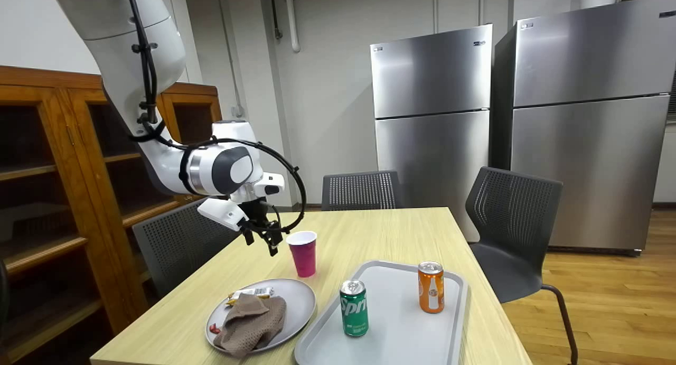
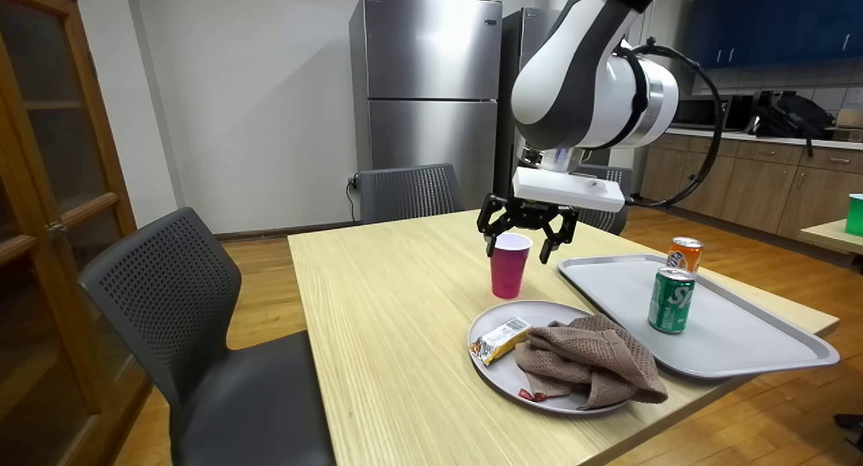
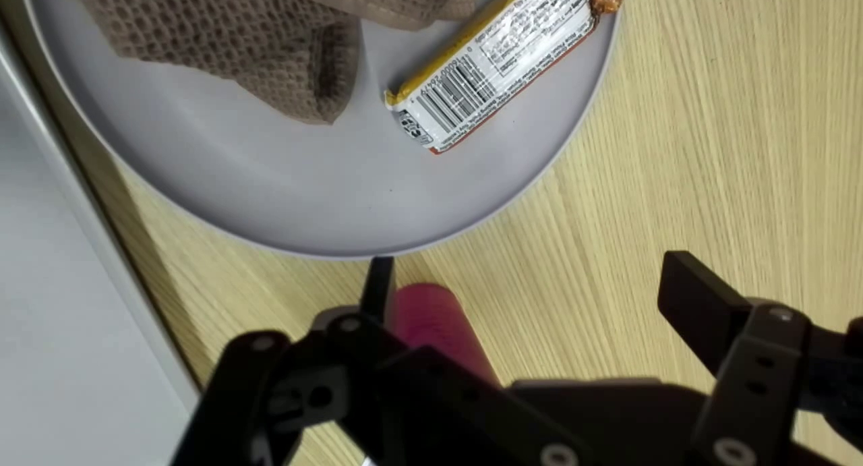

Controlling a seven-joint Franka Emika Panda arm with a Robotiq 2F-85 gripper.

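My gripper (image 1: 261, 244) hangs above the table with its jaws wide apart and nothing between the pads. Closest to it stands a magenta cup (image 1: 303, 255) with a white inside, upright on the wood. In an exterior view one fingertip of the gripper (image 2: 517, 254) overlaps the cup (image 2: 507, 270); whether they touch I cannot tell. The wrist view has the cup (image 3: 438, 324) partly hidden behind the left finger. Beyond the fingers lies a grey plate (image 3: 404, 203) bearing a brown cloth (image 3: 283, 54) and a wrapped snack bar (image 3: 499, 61). A small red wrapper (image 2: 532, 396) rests there too.
Beside the plate is a grey tray (image 1: 401, 338), holding a green Sprite can (image 1: 354, 309) and an orange can (image 1: 431, 288), both upright. Dark chairs (image 2: 168, 304) surround the table. A wooden cabinet (image 1: 47, 196) stands behind the arm, and two steel fridges (image 1: 430, 117) line the wall.
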